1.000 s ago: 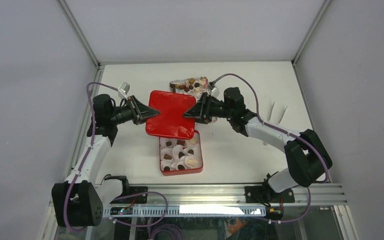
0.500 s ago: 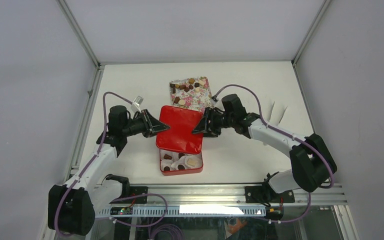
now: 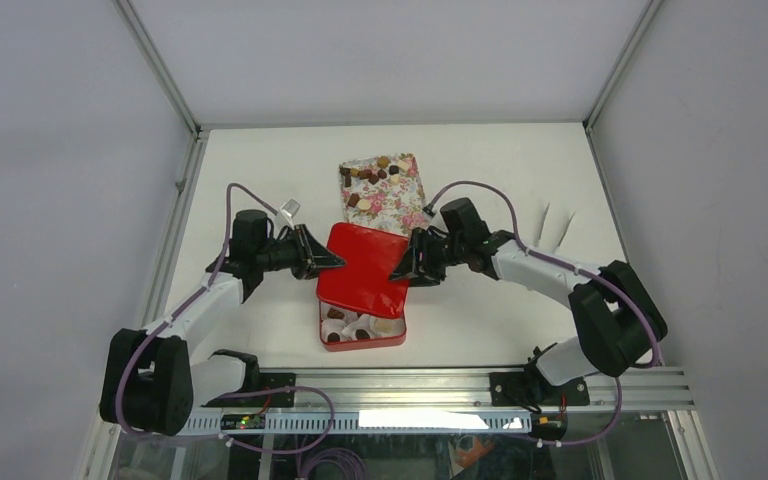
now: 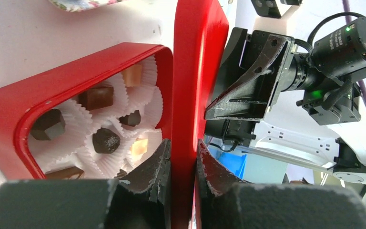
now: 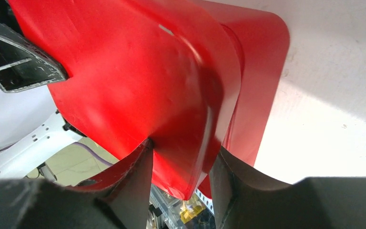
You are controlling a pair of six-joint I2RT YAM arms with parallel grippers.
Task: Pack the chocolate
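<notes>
A red tin (image 3: 363,338) near the table's front holds chocolate (image 4: 104,139) pieces in white paper cups. Its red lid (image 3: 363,268) hovers just above the tin, covering the far half. My left gripper (image 3: 332,264) is shut on the lid's left edge (image 4: 183,143). My right gripper (image 3: 397,273) is shut on the lid's right edge (image 5: 186,162). More chocolate (image 3: 372,176) lies on a floral tray (image 3: 392,200) behind the tin.
The floral tray sits just behind the lid, close to the right gripper's wrist. White table (image 3: 520,170) surface surrounds the tin. The frame rail (image 3: 440,385) runs along the near edge.
Both grippers have carried the lid toward the front and down, from above the floral tray to just over the open tin.
</notes>
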